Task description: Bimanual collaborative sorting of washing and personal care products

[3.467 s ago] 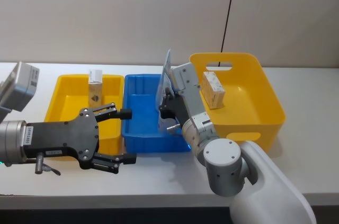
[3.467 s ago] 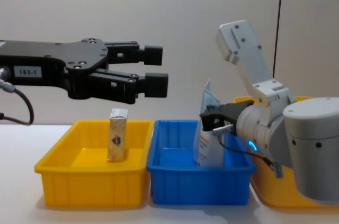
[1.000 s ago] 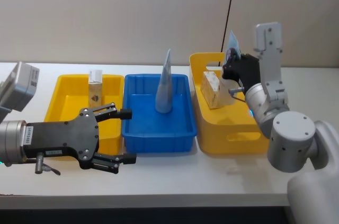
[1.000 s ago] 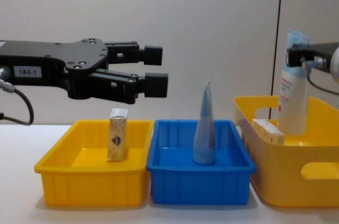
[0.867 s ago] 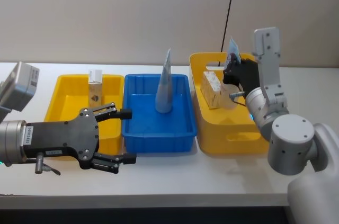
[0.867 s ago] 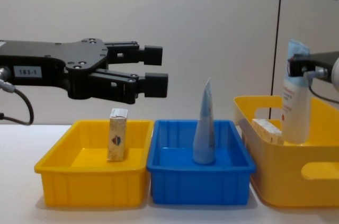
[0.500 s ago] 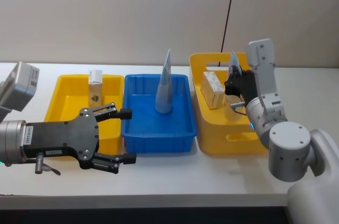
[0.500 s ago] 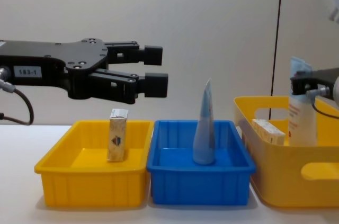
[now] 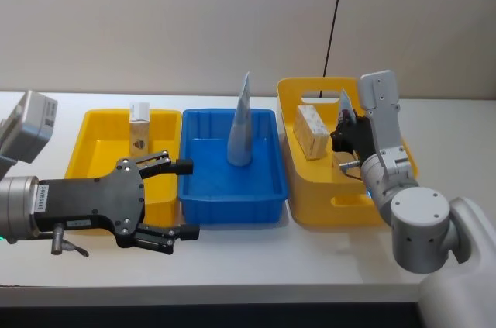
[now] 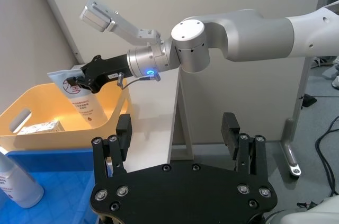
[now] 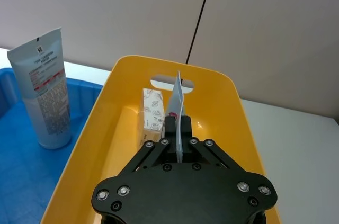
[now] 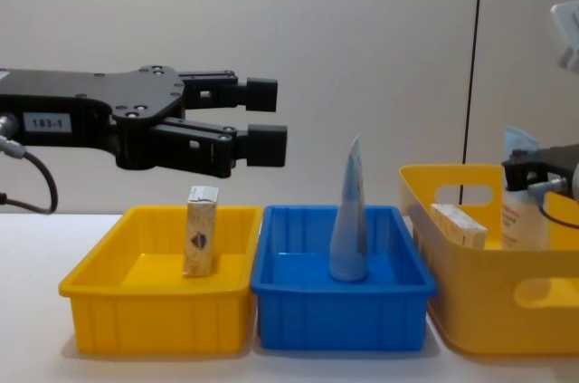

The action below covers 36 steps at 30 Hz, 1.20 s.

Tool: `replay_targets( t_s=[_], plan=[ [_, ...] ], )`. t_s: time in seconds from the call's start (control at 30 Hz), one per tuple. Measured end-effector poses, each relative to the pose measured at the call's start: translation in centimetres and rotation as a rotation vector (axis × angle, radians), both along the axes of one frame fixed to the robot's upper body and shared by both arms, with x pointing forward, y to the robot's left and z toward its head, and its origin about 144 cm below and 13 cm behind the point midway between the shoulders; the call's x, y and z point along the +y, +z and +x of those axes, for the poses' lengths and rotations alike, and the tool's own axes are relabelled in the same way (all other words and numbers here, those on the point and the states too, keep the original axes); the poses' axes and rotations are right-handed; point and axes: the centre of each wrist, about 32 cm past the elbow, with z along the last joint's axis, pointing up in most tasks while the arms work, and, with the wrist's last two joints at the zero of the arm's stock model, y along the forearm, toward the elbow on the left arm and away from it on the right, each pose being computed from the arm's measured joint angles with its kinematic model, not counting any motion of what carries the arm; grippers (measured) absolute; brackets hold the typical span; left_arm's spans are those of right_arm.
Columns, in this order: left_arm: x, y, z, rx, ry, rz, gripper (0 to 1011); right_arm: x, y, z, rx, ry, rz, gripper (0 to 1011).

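Setting: plain pale wall behind a white tabletop [image 9: 232, 262] carrying three bins in a row: a low yellow tray [image 9: 93, 153], a blue tray [image 9: 221, 188], and a deeper yellow handled bin [image 9: 341, 204].
Right gripper [image 11: 177, 131]: inside the handled bin, jaws clamped on the flat crimped end of a pale-blue red-printed tube [image 10: 85, 102], which hangs upright with its lower end down in the bin.
Left gripper [image 12: 258, 120]: hovers above the yellow tray's inner edge, jaws apart, holding nothing.
Sorted so far: one cream carton [image 12: 201, 231] stands upright in the yellow tray; a tall white-blue tube [image 9: 241, 128] stands cap-down in the blue tray; another cream carton [image 9: 312, 131] lies in the handled bin, just beside the held tube.
Handling: the tube looks light and soft-walled, so it would dent under a mid-body squeeze; the stiff crimp is the surer hold.
Risk: released upright, it will probably tip against the carton or the bin wall.
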Motion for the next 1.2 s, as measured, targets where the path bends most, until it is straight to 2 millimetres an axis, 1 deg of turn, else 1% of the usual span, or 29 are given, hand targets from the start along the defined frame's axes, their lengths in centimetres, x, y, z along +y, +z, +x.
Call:
replay_targets(
  t_s=[0.13, 0.27, 0.3, 0.4, 0.43, 0.47, 0.5, 0.57, 0.6, 0.63, 0.67, 0.7, 0.73, 0.77, 0.8, 0.83, 0.9, 0.97, 1.0, 1.13, 1.2],
  plan=[
    [0.0, 0.0, 0.0, 0.0, 0.0, 0.0, 1001, 0.1, -0.2, 0.0, 0.004, -0.008, -0.003, 103],
    [0.0, 0.0, 0.0, 0.0, 0.0, 0.0, 1001, 0.1, -0.2, 0.1, -0.001, -0.014, -0.001, 257],
    [0.0, 0.0, 0.0, 0.0, 0.0, 0.0, 1001, 0.1, -0.2, 0.1, -0.003, -0.015, 0.0, 257],
    [0.0, 0.0, 0.0, 0.0, 0.0, 0.0, 1001, 0.2, 0.0, 0.2, -0.012, -0.017, 0.006, 350],
    [0.0, 0.0, 0.0, 0.0, 0.0, 0.0, 1001, 0.3, 0.2, 0.2, -0.022, -0.016, 0.01, 378],
    [0.0, 0.0, 0.0, 0.0, 0.0, 0.0, 1001, 0.3, 0.4, 0.2, -0.029, -0.016, 0.013, 439],
    [0.0, 0.0, 0.0, 0.0, 0.0, 0.0, 1001, 0.4, 0.5, 0.2, -0.033, -0.016, 0.015, 439],
    [0.0, 0.0, 0.0, 0.0, 0.0, 0.0, 1001, 0.4, 0.9, 0.2, -0.051, -0.011, 0.027, 524],
    [0.0, 0.0, 0.0, 0.0, 0.0, 0.0, 1001, 0.5, 1.1, 0.2, -0.056, -0.006, 0.032, 544],
    [0.0, 0.0, 0.0, 0.0, 0.0, 0.0, 1001, 0.5, 1.4, 0.2, -0.066, 0.003, 0.041, 604],
    [0.0, 0.0, 0.0, 0.0, 0.0, 0.0, 1002, 0.5, 1.6, 0.2, -0.073, 0.007, 0.046, 604],
    [0.0, 0.0, 0.0, 0.0, 0.0, 0.0, 1001, 0.6, 1.9, 0.2, -0.083, 0.02, 0.058, 641],
    [0.0, 0.0, 0.0, 0.0, 0.0, 0.0, 1001, 0.6, 2.1, 0.1, -0.088, 0.027, 0.063, 699],
    [0.0, 0.0, 0.0, 0.0, 0.0, 0.0, 1001, 0.6, 2.1, 0.1, -0.088, 0.027, 0.063, 699],
    [0.0, 0.0, 0.0, 0.0, 0.0, 0.0, 1001, 0.6, 2.5, 0.1, -0.098, 0.04, 0.073, 746],
    [0.0, 0.0, 0.0, 0.0, 0.0, 0.0, 1001, 0.6, 2.6, 0.0, -0.102, 0.048, 0.079, 757],
    [0.0, 0.0, 0.0, 0.0, 0.0, 0.0, 1001, 0.6, 3.1, -0.1, -0.112, 0.072, 0.094, 837],
    [0.0, 0.0, 0.0, 0.0, 0.0, 0.0, 1001, 0.5, 3.4, -0.2, -0.119, 0.088, 0.102, 879],
    [0.0, 0.0, 0.0, 0.0, 0.0, 0.0, 1001, 0.5, 3.8, -0.4, -0.128, 0.115, 0.116, 927],
    [0.0, 0.0, 0.0, 0.0, 0.0, 0.0, 1001, 0.3, 4.4, -0.8, -0.136, 0.152, 0.129, 1002],
    [0.0, 0.0, 0.0, 0.0, 0.0, 0.0, 1001, 0.2, 4.7, -1.1, -0.137, 0.184, 0.139, 1000]
  ],
)
